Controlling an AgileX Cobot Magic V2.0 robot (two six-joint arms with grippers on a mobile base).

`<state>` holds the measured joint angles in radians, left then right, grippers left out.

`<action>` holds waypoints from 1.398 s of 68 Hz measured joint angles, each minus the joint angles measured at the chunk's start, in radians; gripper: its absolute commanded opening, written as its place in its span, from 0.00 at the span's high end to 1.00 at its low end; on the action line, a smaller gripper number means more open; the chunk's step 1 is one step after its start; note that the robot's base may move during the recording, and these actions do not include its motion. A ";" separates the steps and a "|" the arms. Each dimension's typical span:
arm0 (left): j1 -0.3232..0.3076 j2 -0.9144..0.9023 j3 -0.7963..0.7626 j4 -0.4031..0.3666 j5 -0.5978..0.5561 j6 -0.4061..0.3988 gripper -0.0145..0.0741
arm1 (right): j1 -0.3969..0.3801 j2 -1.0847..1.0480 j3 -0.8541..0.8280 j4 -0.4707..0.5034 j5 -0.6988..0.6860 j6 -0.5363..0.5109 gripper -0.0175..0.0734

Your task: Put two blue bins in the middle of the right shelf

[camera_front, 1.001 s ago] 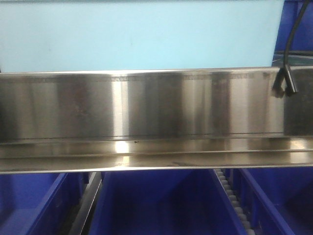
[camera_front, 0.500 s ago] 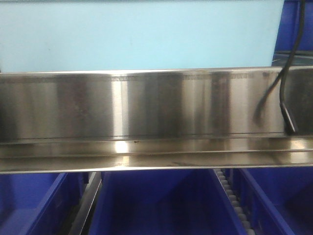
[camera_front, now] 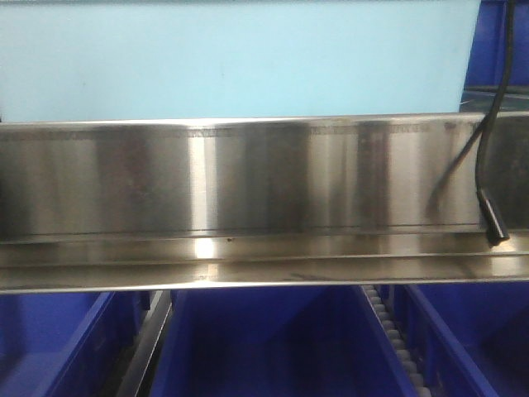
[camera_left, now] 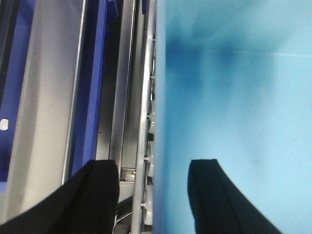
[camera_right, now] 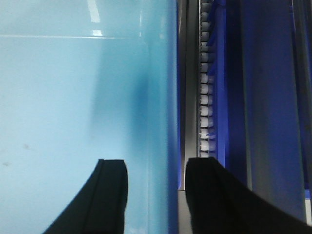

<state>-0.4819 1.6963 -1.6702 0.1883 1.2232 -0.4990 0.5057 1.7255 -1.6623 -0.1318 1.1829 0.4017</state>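
One pale cyan bin (camera_front: 240,58) fills the top of the front view, resting on the shelf level above a steel beam (camera_front: 248,182). In the left wrist view my left gripper (camera_left: 153,168) is open and straddles the bin's left wall (camera_left: 161,97), one finger outside and one inside the bin (camera_left: 234,97). In the right wrist view my right gripper (camera_right: 156,165) is open and straddles the right wall (camera_right: 168,97), its left finger inside the bin (camera_right: 73,97) and its right finger just outside. Neither pair of fingers visibly presses the wall.
Dark blue bins (camera_front: 264,339) sit on the level below, split by roller tracks (camera_front: 397,339). More dark blue bins flank the pale one (camera_right: 258,97) (camera_left: 92,73). A black cable (camera_front: 488,190) hangs across the beam at the right.
The black cable at the right has swung and dropped lower across the steel beam. The pale bin and the shelf hold the same place.
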 measured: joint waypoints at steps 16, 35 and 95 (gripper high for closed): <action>0.000 0.002 0.000 -0.010 0.000 0.002 0.61 | 0.000 0.000 0.000 0.000 0.000 0.000 0.74; 0.000 0.015 0.014 -0.019 0.000 0.002 0.96 | 0.000 0.000 0.000 0.005 0.002 0.004 0.99; -0.023 -0.106 -0.118 0.067 0.007 0.002 0.96 | 0.021 -0.116 -0.112 -0.063 -0.003 0.028 0.99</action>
<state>-0.5053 1.5904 -1.7885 0.2556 1.2297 -0.4974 0.5264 1.6091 -1.7748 -0.1944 1.1798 0.4296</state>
